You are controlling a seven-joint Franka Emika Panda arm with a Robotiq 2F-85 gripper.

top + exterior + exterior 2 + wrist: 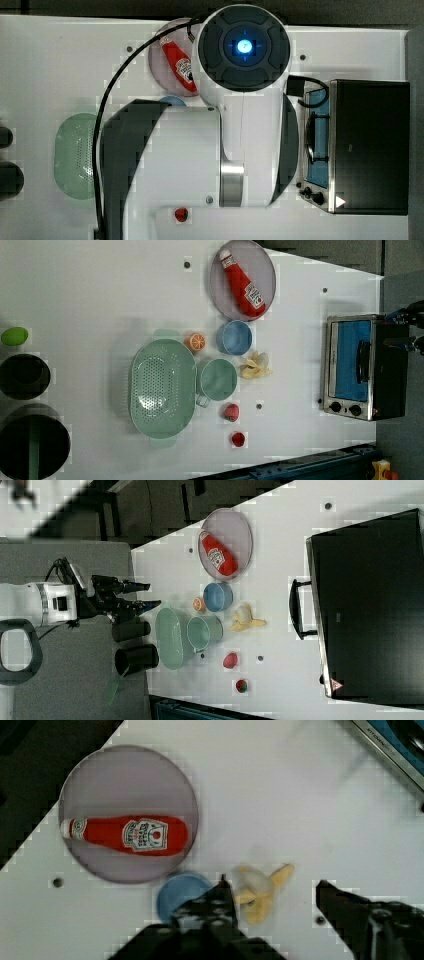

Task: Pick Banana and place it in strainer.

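Note:
The pale yellow banana (pixel 256 366) lies on the white table between the blue bowl (pixel 234 337) and the toaster oven (pixel 356 368); it also appears in the right view (pixel 246 618). The mint-green strainer (pixel 161 387) stands beside the green cup (pixel 218 379), and its perforated bottom holds nothing. Part of the strainer (pixel 75 155) pokes out from under the arm in the top view. My gripper (pixel 152 594) is open and holds nothing, well clear of the table. In the wrist view the banana (pixel 260 887) lies far below, between the dark fingers of the gripper (pixel 271 882).
A ketchup bottle (pixel 243 284) lies on a grey plate (pixel 265 270). An orange slice (pixel 196 342) sits by the strainer. Two small red fruits (pixel 231 412) (pixel 238 439) lie near the table edge. Black cups (pixel 136 660) stand beside the strainer in the right view.

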